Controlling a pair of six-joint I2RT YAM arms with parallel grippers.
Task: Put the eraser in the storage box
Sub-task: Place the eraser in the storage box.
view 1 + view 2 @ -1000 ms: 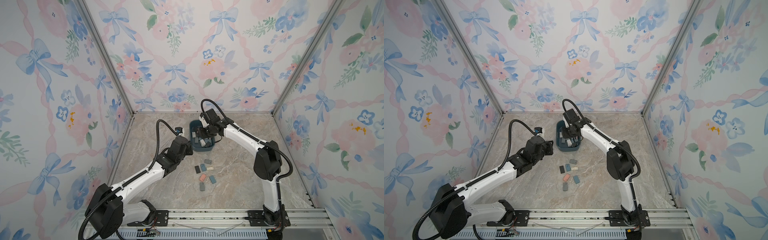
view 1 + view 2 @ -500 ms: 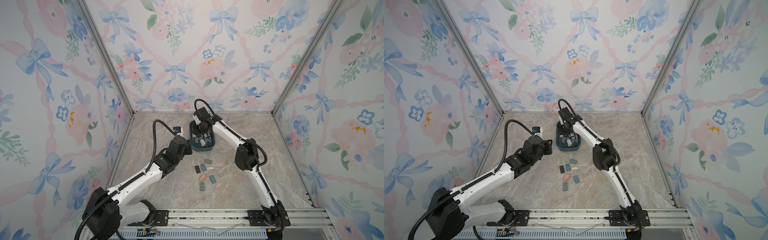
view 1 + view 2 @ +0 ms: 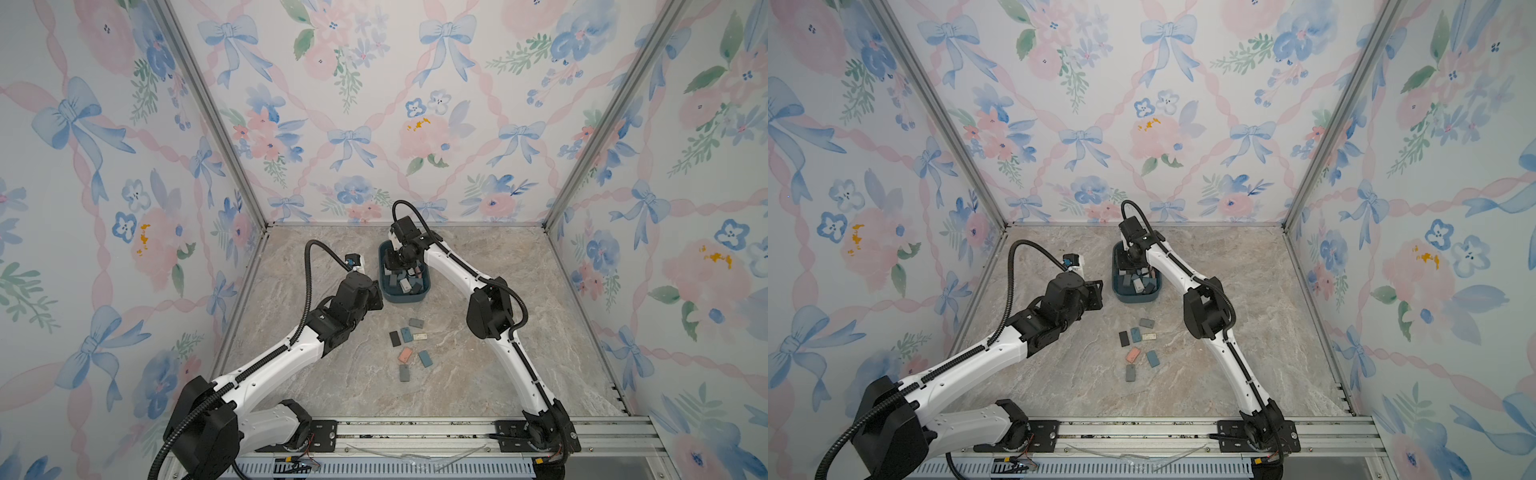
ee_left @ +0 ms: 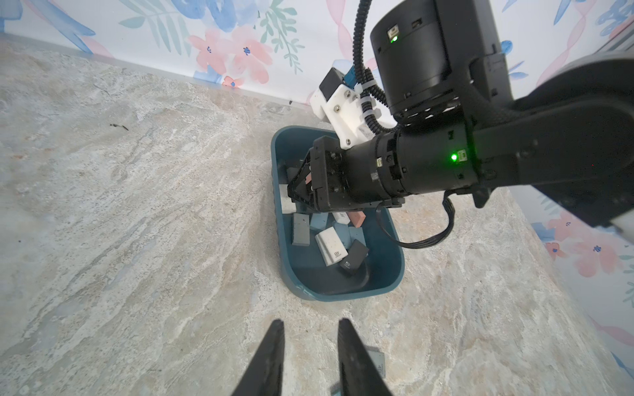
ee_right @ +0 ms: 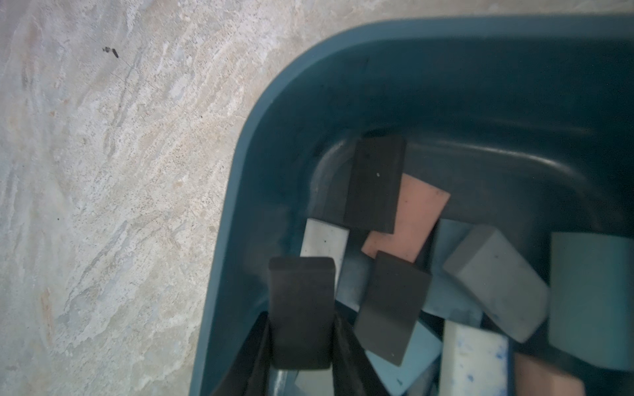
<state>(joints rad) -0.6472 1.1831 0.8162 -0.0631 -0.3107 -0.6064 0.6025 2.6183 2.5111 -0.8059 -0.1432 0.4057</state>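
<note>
The storage box (image 3: 405, 298) (image 3: 1136, 298) is a dark teal tub at the back middle of the table, and several erasers lie in it. My right gripper (image 5: 301, 319) reaches down into its far left corner, shut on a black eraser (image 5: 301, 291) that stands upright between the fingers, just above the other erasers. In the left wrist view the right gripper (image 4: 298, 185) hangs inside the storage box (image 4: 343, 295). My left gripper (image 4: 310, 325) hovers over bare table just to the left of the box, open with nothing between its fingers.
Several loose erasers lie on the table in front of the box, among them a grey one (image 3: 416, 323), a pink one (image 3: 405, 354) and a dark one (image 3: 395, 338). One pale eraser (image 4: 377, 360) shows beside my left fingers in the left wrist view, but lies well below them. Patterned walls enclose three sides.
My right arm has swung its wrist round over the box's far end, and the gripper now points down into the far left corner. The left arm has barely moved.
</note>
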